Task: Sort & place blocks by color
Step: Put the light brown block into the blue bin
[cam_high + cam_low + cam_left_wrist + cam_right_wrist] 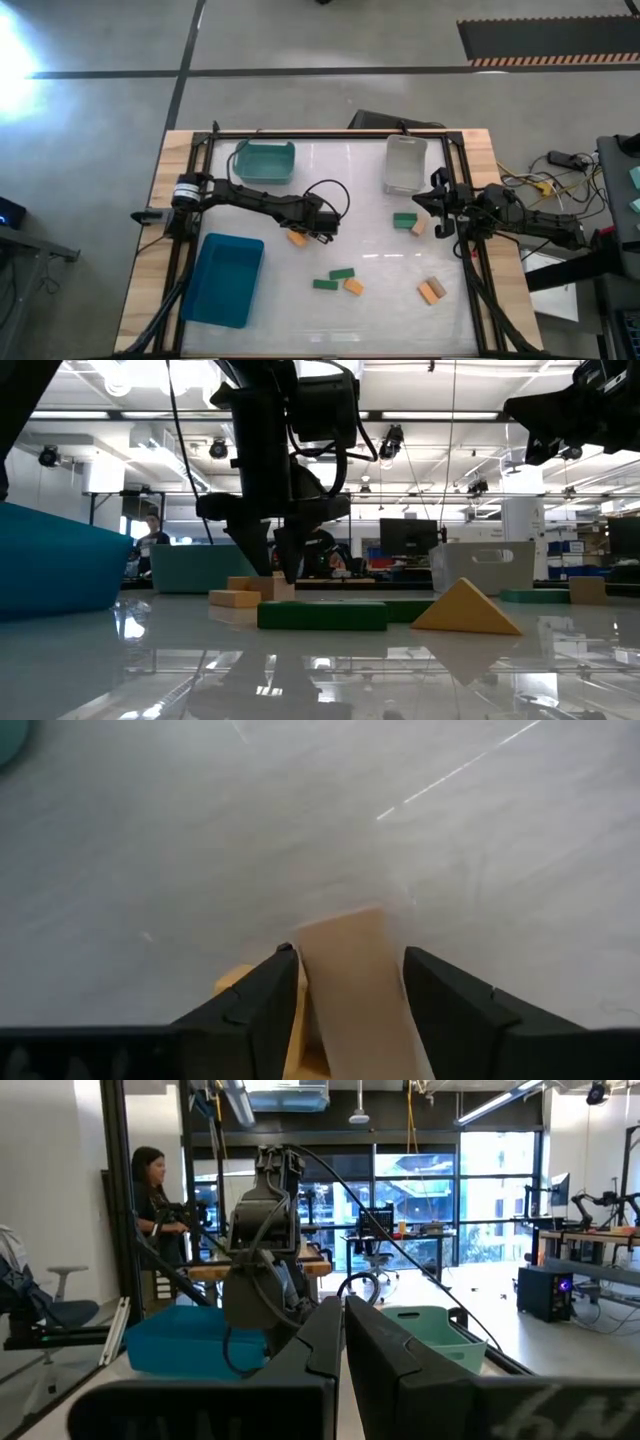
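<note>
High view: the left gripper (318, 228) sits over the middle of the table (380, 290), beside an orange block (297, 238). In the left wrist view, its fingers (250, 1010) are spread on either side of a pale tan block (355, 990) that rests on the table next to the orange one; whether the pads already touch it cannot be told.

The step in hand appears to be grasping this tan block. The next move calls for closing on it, lifting, and carrying it to a bin: the teal bin (265, 160) far left, the blue bin (225, 280) near left, or the clear bin (405, 163) far right.

The right gripper (440, 207) waits at the right edge, fingers pressed together. The remaining blocks lie scattered across the near and right table.

No labels or writing can be read.
</note>
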